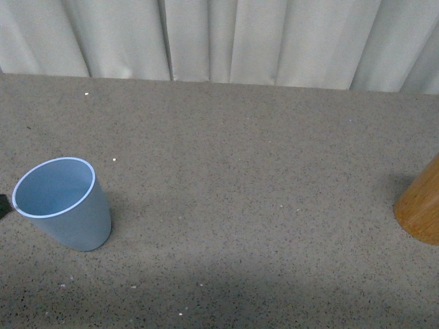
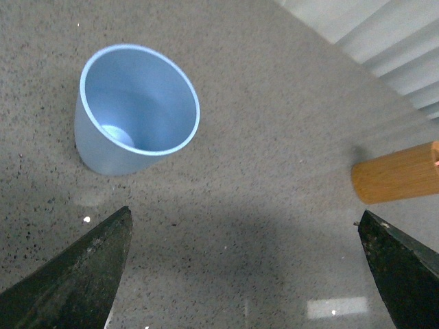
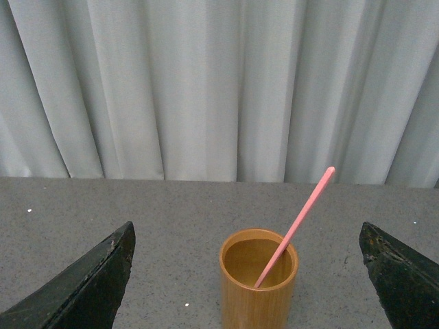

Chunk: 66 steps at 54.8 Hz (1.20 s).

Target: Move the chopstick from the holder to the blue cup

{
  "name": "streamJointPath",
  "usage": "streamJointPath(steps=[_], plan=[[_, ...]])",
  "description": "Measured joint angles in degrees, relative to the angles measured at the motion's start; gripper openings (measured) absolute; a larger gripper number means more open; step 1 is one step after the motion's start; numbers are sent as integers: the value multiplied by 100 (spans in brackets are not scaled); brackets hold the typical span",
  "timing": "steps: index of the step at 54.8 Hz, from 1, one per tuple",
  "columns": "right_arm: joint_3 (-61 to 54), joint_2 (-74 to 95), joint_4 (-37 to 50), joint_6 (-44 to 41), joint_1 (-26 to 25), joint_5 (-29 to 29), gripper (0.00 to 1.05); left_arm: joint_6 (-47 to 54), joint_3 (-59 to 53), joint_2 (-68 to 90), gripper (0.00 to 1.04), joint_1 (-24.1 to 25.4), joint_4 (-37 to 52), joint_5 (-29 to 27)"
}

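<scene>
The light-blue cup (image 1: 63, 203) stands empty at the left of the table; it also shows in the left wrist view (image 2: 134, 110). The tan wooden holder (image 1: 422, 209) stands at the right edge, cut off by the frame, and shows in the left wrist view (image 2: 396, 172). In the right wrist view the holder (image 3: 258, 281) is upright with one pink-red chopstick (image 3: 295, 226) leaning out of it. My right gripper (image 3: 247, 277) is open, its jaws wide either side of the holder. My left gripper (image 2: 243, 267) is open and empty, near the cup.
The table (image 1: 240, 171) is a speckled grey-brown surface. A pale pleated curtain (image 1: 226, 38) hangs along its far edge. Only the tip of my left gripper shows in the front view, at the left edge.
</scene>
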<state>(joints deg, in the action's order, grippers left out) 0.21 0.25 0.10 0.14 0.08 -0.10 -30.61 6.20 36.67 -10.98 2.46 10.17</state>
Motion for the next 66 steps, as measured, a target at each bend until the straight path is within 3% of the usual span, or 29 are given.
streamJointPath(steps=[13, 33, 49, 66], plan=[[0, 0, 0, 0, 0, 2, 95, -404, 251, 2166, 98, -822, 1121, -837], [0, 0, 0, 0, 0, 0, 95, -723, 809, 4186, 98, -905, 1945, -1209], [0, 0, 0, 0, 0, 2, 95, -905, 922, 4356, 98, -584, 1945, -1211], [0, 0, 0, 0, 0, 2, 95, -1108, 1279, 4612, 98, 328, 1941, -1545]])
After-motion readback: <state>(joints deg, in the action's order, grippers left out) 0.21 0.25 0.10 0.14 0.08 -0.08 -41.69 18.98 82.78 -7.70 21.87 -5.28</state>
